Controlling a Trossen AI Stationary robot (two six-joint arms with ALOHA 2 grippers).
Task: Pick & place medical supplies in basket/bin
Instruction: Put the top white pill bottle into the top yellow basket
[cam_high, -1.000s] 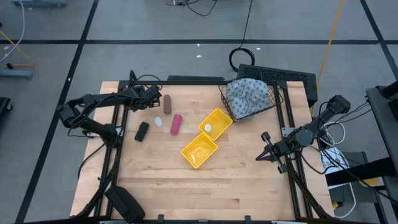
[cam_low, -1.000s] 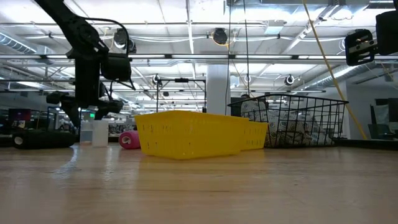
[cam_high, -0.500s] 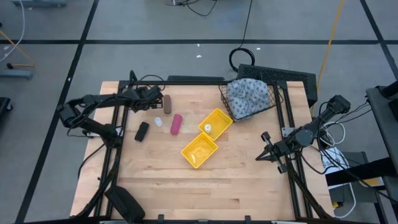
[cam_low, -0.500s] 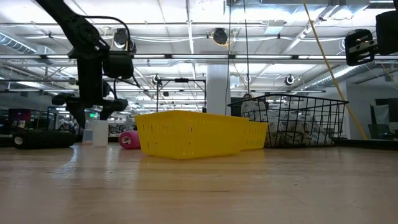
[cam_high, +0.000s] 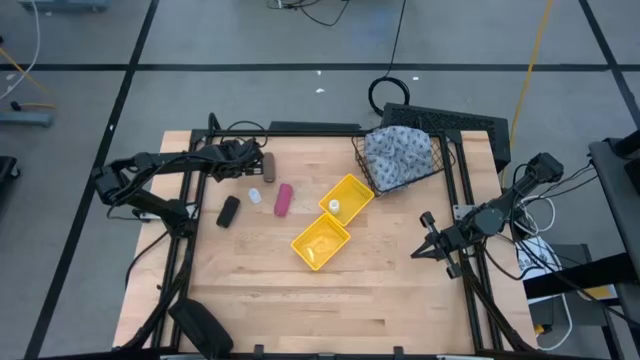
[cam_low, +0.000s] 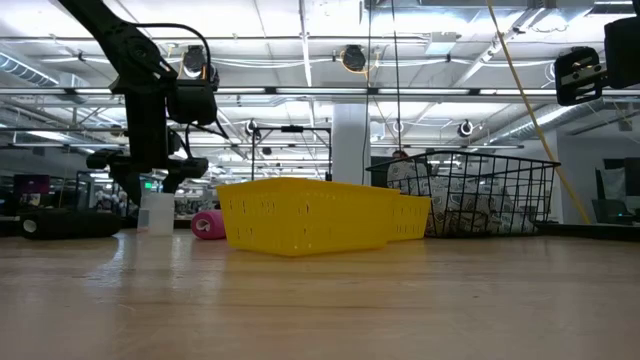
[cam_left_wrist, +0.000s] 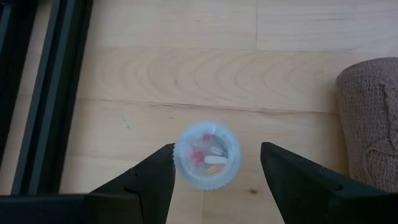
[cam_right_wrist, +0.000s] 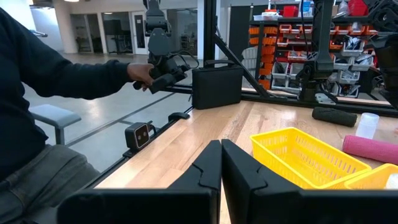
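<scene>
Near the front right side of the table, the right gripper (cam_right_wrist: 221, 163) waits with its two fingers pressed tight together. It holds nothing. In its own wrist view, a person's arm in a dark sleeve (cam_right_wrist: 74, 74) reaches out beside the table, and the hand holds a dark thing.

A bit farther in, close to the middle of the table, sits the yellow bin (cam_high: 312, 247). It has two square parts. A tiny white bottle (cam_high: 334, 206) lies in the far part.

To the left of the bin lies the pink roll (cam_high: 283, 199). Farther left of it lies a small black thing (cam_high: 228, 211).

Farther back on the left side is the left gripper (cam_left_wrist: 217, 149). It hangs just over a little clear bottle (cam_left_wrist: 206, 155) and looks straight down on its round cap. The fingers are spread apart, one on each side of the bottle. I cannot tell if they touch it. The low view shows this bottle standing up on the wood. The brown roll (cam_left_wrist: 372, 124) lies on the table near the bottle but not touching it.

At the far right corner stands the black wire basket (cam_high: 360, 165). The soft grey-blue cloth (cam_high: 400, 152) fills it. Behind the basket lies a flat black box (cam_high: 470, 124).
</scene>
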